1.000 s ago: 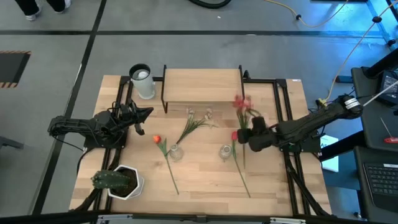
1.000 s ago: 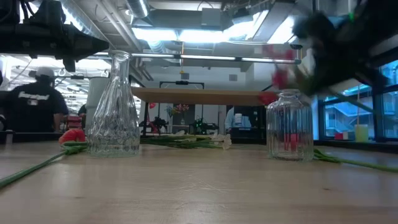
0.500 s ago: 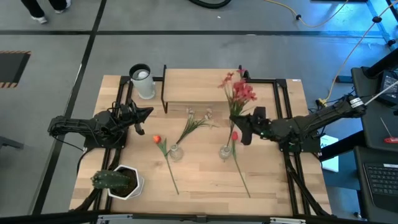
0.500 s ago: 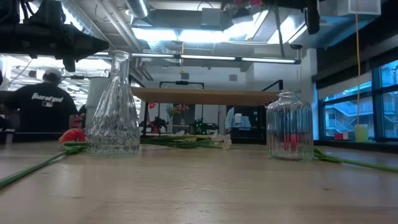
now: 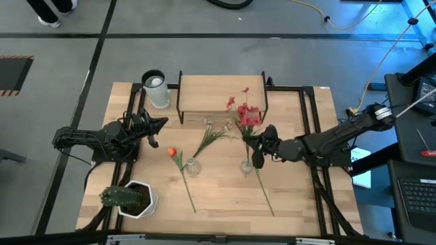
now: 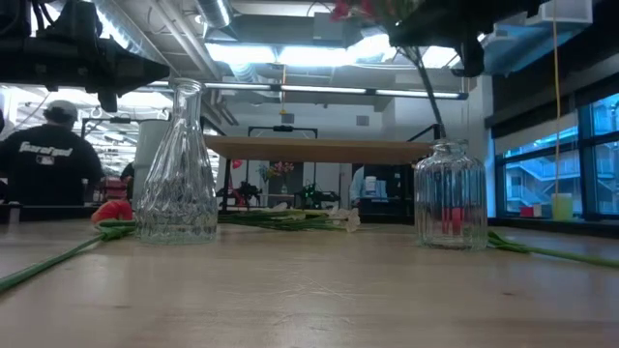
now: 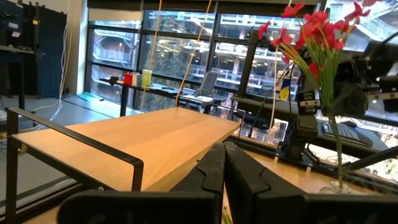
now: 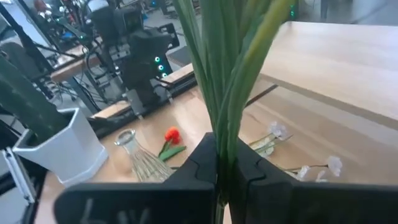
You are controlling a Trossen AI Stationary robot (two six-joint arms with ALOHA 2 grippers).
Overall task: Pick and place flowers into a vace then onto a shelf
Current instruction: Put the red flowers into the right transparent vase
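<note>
My right gripper (image 5: 259, 146) is shut on the spray of small red blossoms (image 5: 244, 114), which stands upright over the round ribbed glass jar (image 5: 246, 165) (image 6: 451, 198). A taller flared glass vase (image 5: 193, 165) (image 6: 179, 174) stands to the jar's left. An orange tulip (image 5: 172, 153), a red tulip's stem (image 5: 264, 190) and a white-flowered sprig (image 5: 212, 136) lie flat on the table. The shelf (image 5: 221, 94) stands at the far edge. My left gripper (image 5: 155, 133) (image 7: 224, 163) waits shut at the table's left. My right gripper pinches the spray's bundle of green stems (image 8: 224, 124) between its two fingers, level from the table's right and across the stems. The spray is lifted clear and upright, blossoms above the fingers. Its lower stem (image 6: 432, 101) slants down to the jar's mouth (image 6: 445, 145).
A white cup (image 5: 157, 88) stands at the far left corner and a green spiky plant in a white pot (image 5: 129, 199) at the near left. Black frame rails (image 5: 310, 136) run along both sides. A person (image 6: 48, 155) stands beyond the table.
My right gripper has moved toward the table's left, carrying the red-blossom spray from beside the jar to above it. The spray has turned upright and its blossoms have shifted left toward the shelf. Its lower stem has come down to the jar's mouth.
</note>
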